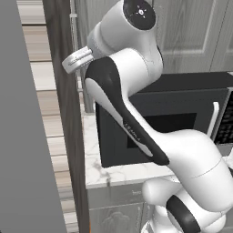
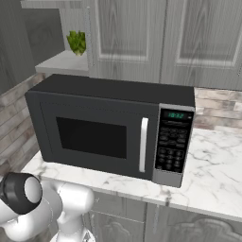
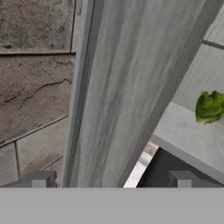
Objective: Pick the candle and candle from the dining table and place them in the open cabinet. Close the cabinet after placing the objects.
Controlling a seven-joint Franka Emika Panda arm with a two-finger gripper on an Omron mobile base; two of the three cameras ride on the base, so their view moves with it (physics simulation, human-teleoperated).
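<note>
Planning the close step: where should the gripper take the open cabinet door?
A bar handle shows edge-on. Take the cabinet door by its free vertical edge, with the open gripper straddling the thin panel from the edge side. The long, straight edge suits a pinch, I'd judge.

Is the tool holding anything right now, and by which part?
Nothing held. In the hand view the tool is open and bare, fingertips apart, facing the cabinet door edge.
</note>
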